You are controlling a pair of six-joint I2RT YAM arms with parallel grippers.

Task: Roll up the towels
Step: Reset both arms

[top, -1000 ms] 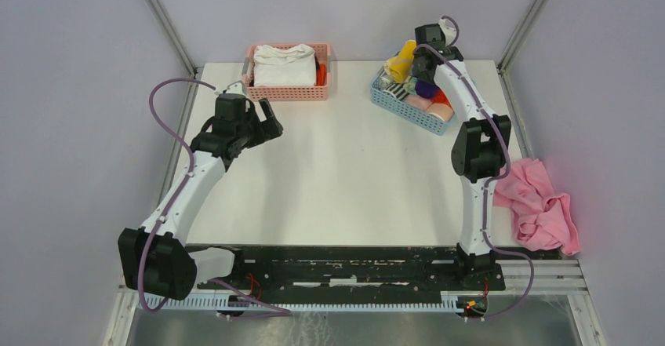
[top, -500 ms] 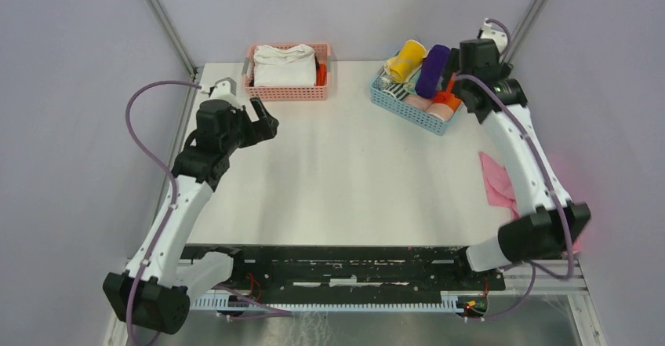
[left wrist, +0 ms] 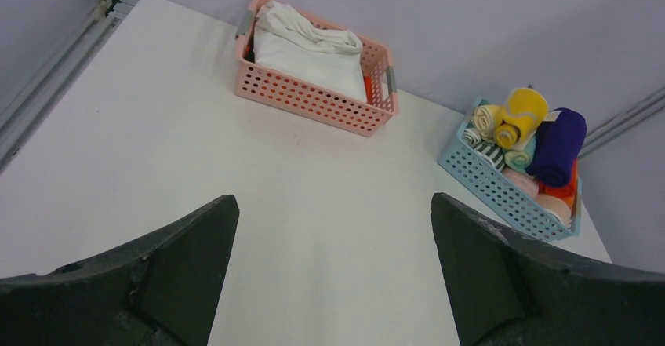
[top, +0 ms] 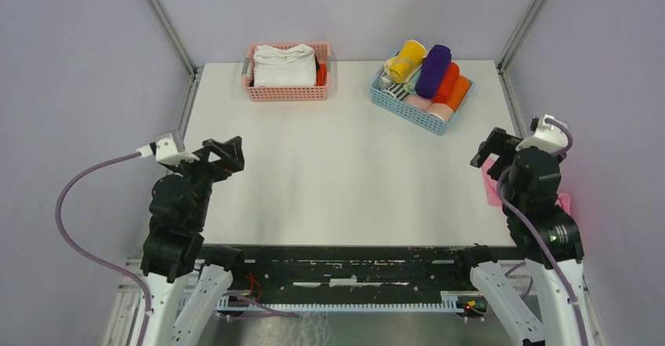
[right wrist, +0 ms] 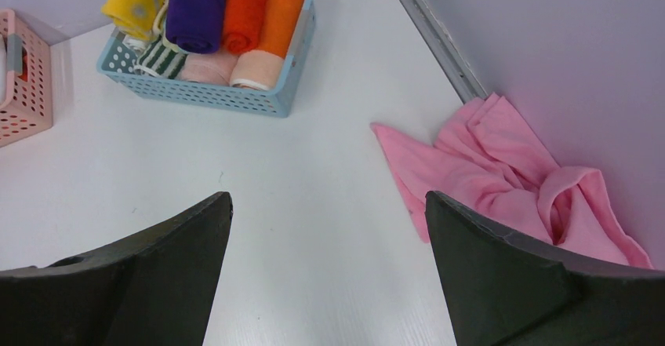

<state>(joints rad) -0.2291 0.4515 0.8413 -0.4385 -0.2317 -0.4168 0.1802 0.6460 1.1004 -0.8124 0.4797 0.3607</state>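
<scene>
Overhead view: my left end effector (top: 224, 154) and right end effector (top: 489, 147) sit about halfway up the frame, toward its left and right sides. Both are spread wide and grip nothing, likely parked between towels. The pink towel (right wrist: 502, 165) lies crumpled at the right of my right wrist view, spilling over the surface (right wrist: 235, 165) edge. It has no clear long axis, though one flat corner points left. Upper left in that view, the blue basket (right wrist: 219, 99) holds finished rolls (right wrist: 196, 5) packed side by side, probably so they stay wound, their long axes running up the frame. White towels (left wrist: 310, 48) lie folded in the pink basket (left wrist: 314, 101).
</scene>
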